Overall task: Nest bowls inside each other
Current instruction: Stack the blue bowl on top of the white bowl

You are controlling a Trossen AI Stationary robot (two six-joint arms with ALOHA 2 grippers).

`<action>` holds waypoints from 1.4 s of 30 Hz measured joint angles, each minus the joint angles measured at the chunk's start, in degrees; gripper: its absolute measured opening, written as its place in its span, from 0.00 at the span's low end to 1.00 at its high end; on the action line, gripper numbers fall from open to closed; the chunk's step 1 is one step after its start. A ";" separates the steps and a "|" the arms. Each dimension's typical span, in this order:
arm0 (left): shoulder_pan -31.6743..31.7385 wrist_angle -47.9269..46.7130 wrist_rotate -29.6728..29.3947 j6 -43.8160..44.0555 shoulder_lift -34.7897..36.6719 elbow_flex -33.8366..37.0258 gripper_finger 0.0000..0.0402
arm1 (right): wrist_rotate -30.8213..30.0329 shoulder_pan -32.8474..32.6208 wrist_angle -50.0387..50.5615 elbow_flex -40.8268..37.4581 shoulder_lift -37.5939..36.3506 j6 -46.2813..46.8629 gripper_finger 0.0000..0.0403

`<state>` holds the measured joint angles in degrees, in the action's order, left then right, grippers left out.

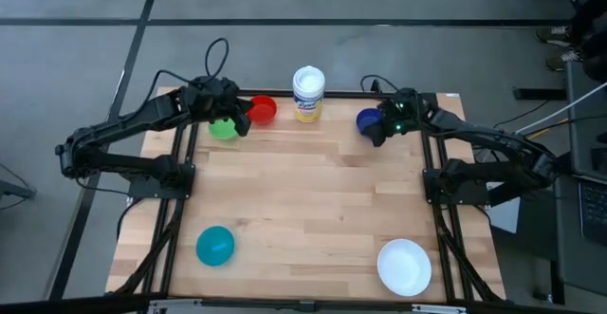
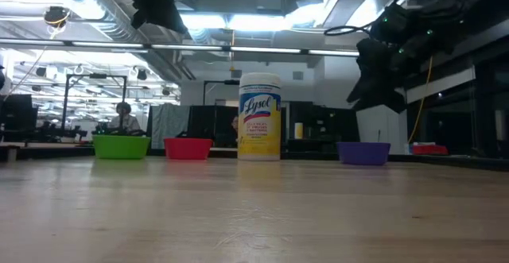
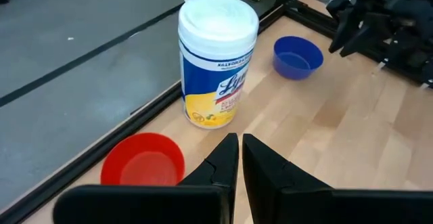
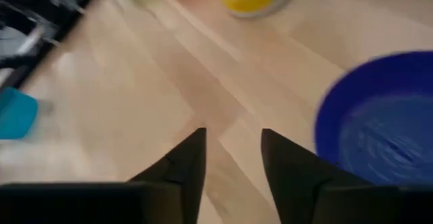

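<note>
Along the table's far edge stand a green bowl [image 1: 224, 128], a red bowl [image 1: 263, 110] and a dark blue bowl [image 1: 368, 120], each upright on its base. A cyan bowl [image 1: 215, 245] sits near the front left and a white bowl [image 1: 404, 266] near the front right. My left gripper [image 3: 238, 143] is shut and holds nothing. It hangs above the table between the green and red bowls, slanting down. My right gripper [image 4: 233, 137] is open above bare table, beside the blue bowl [image 4: 385, 136] and clear of it.
A white tub with a yellow label [image 1: 308, 93] stands upright between the red and blue bowls at the far edge. A black frame [image 1: 180, 191] runs along the table's left, right and far sides. The wooden table's middle [image 1: 313, 200] is bare.
</note>
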<state>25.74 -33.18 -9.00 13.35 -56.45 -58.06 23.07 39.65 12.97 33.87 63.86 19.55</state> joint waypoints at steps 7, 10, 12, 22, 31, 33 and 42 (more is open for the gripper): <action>0.00 -0.01 0.16 -0.49 0.00 0.00 0.04 | 0.96 1.42 1.60 3.80 0.33 1.07 0.47; 0.00 -0.01 0.18 -0.61 0.00 0.00 0.04 | 0.98 1.88 3.62 5.44 1.78 2.29 0.46; 0.00 -0.01 0.18 -0.62 0.02 0.00 0.04 | 0.86 1.91 6.87 7.09 3.65 2.22 0.45; 0.00 -0.03 1.65 -0.67 0.02 0.00 0.04 | -4.02 1.89 26.77 22.49 15.29 -8.17 0.36; 0.00 -0.74 1.97 -0.67 0.03 0.48 0.04 | -4.81 1.71 33.83 30.33 24.32 -12.54 0.44; 0.00 -0.61 2.41 -0.67 0.04 0.48 0.04 | -4.81 1.48 33.81 30.37 25.36 -12.54 0.45; 0.75 -1.17 3.02 -0.69 0.04 0.48 0.04 | -4.90 -0.14 33.70 30.40 27.47 -11.46 0.41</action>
<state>26.48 -34.36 -5.98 12.67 -56.40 -57.58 18.18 39.51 46.68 64.27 91.33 8.09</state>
